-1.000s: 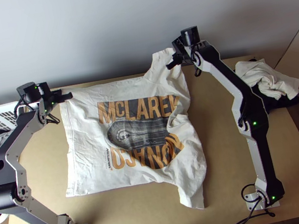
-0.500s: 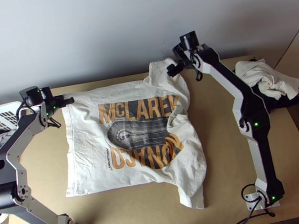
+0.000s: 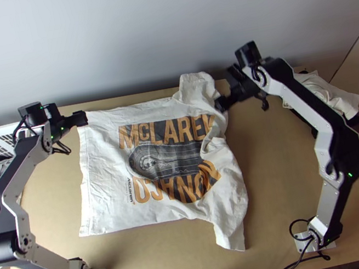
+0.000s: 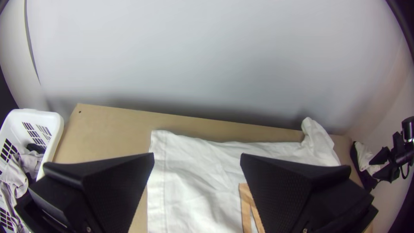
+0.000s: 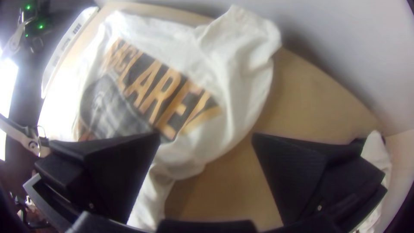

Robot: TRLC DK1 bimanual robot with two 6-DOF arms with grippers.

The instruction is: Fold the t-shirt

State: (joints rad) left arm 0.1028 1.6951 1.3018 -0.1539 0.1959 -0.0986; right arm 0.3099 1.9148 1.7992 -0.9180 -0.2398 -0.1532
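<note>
On the table [image 3: 277, 184] (wooden), spread t-shirt [image 3: 108, 186], grey wall [image 3: 129, 37]

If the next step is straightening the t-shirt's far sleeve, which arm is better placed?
Probably right: the right gripper is open near the far sleeve, while the left gripper is by the far hem corner.

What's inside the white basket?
The white basket has crumpled light grey cloth in it, with some dark cloth beside that. Whatever lies underneath them is covered up, so I can't tell how deep the pile goes.
</note>
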